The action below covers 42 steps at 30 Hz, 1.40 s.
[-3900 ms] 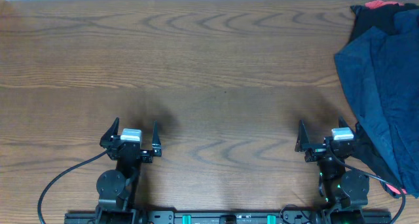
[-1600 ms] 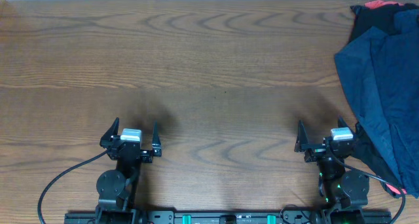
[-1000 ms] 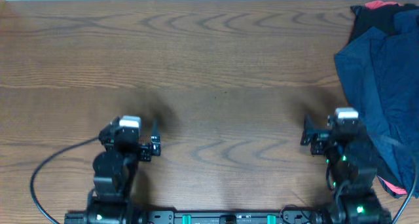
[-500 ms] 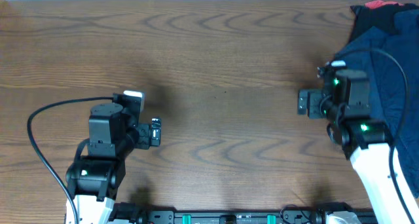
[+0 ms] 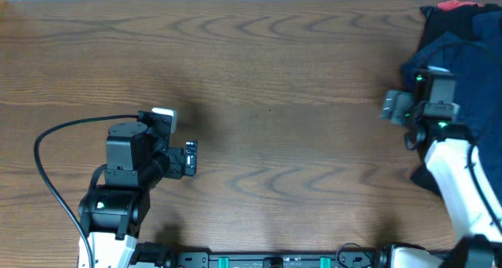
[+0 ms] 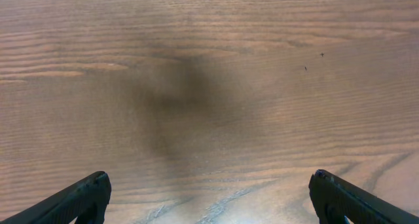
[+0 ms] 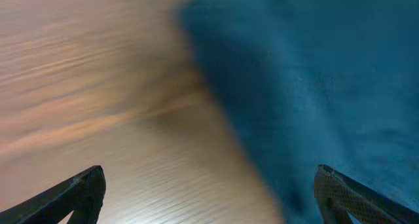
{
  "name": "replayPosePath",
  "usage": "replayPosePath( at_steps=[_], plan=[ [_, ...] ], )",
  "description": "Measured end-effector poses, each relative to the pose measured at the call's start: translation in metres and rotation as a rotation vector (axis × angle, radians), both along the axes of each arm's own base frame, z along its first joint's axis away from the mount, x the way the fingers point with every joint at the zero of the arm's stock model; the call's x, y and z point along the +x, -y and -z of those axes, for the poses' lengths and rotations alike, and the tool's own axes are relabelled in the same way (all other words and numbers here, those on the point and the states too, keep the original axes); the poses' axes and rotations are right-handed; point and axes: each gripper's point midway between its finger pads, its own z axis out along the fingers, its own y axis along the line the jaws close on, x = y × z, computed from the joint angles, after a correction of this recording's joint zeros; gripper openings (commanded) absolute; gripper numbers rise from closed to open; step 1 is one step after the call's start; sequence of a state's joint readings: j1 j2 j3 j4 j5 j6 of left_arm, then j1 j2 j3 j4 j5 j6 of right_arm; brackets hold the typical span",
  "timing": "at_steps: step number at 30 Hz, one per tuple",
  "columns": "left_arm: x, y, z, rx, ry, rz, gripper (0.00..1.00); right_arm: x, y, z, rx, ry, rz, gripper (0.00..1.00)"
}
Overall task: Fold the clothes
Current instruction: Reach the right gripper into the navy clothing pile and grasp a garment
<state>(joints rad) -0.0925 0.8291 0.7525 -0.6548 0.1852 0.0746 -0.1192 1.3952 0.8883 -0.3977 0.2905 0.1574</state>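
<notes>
The clothes [image 5: 474,72] are a heap of wrinkled navy-blue cloth at the table's right edge, with black and red pieces at its far end. The heap's blue edge fills the right half of the right wrist view [image 7: 314,73]. My right gripper [image 5: 427,80] hovers over the heap's left edge; its fingers [image 7: 209,194] are spread wide, open and empty. My left gripper [image 5: 190,158] is at the left of the table, far from the clothes. Its fingers [image 6: 209,198] are spread wide, open and empty, over bare wood.
The wooden table [image 5: 259,80] runs wide between the two arms. A black cable [image 5: 55,143] loops from the left arm at the left side. The table's far edge meets a white strip at the top.
Both arms have risen from their rest poses at the front edge. The right gripper has moved away and to the right, onto the heap's edge. The left gripper has moved slightly up and right.
</notes>
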Motion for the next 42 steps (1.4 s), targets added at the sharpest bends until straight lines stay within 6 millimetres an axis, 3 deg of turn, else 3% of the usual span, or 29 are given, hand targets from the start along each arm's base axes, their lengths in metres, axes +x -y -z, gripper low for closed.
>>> replayPosePath(
  at_steps=[3, 6, 10, 17, 22, 24, 26, 29, 33, 35, 38, 42],
  plan=[
    [0.0, 0.0, 0.0, -0.013, -0.004, -0.014, 0.98, -0.009, 0.05, 0.01, -0.055, -0.014, 0.184, 0.99],
    [0.0, 0.0, 0.0, -0.018, -0.006, -0.019, 0.98, -0.028, 0.09, 0.029, -0.079, -0.071, 0.326, 0.88],
    [0.0, 0.0, 0.0, -0.02, -0.006, -0.022, 0.98, -0.053, 0.119, 0.058, -0.081, -0.17, 0.435, 0.8],
    [0.0, 0.0, 0.0, -0.023, -0.007, -0.025, 0.98, -0.074, 0.147, 0.081, -0.074, -0.228, 0.532, 0.77],
    [0.0, 0.0, 0.0, -0.023, -0.007, -0.025, 0.98, -0.082, 0.156, 0.091, -0.064, -0.251, 0.565, 0.63],
    [0.0, 0.0, 0.0, -0.023, -0.007, -0.025, 0.98, -0.083, 0.16, 0.095, -0.058, -0.256, 0.575, 0.55],
    [0.0, 0.0, 0.0, -0.023, -0.007, -0.025, 0.98, -0.082, 0.162, 0.099, -0.047, -0.25, 0.585, 0.31],
    [0.0, 0.0, 0.0, -0.023, -0.007, -0.025, 0.98, -0.08, 0.163, 0.1, -0.048, -0.244, 0.582, 0.15],
    [0.0, 0.0, 0.0, -0.023, -0.007, -0.025, 0.98, -0.08, 0.166, 0.097, -0.054, -0.239, 0.592, 0.14],
    [0.0, 0.0, 0.0, -0.023, -0.007, -0.025, 0.98, -0.077, 0.169, 0.091, -0.059, -0.228, 0.594, 0.04],
    [0.0, 0.0, 0.0, -0.023, -0.007, -0.025, 0.98, -0.072, 0.176, 0.073, -0.078, -0.187, 0.597, 0.01],
    [0.0, 0.0, 0.0, -0.023, -0.007, -0.025, 0.98, -0.064, 0.184, 0.034, -0.113, -0.086, 0.606, 0.01]
  ],
)
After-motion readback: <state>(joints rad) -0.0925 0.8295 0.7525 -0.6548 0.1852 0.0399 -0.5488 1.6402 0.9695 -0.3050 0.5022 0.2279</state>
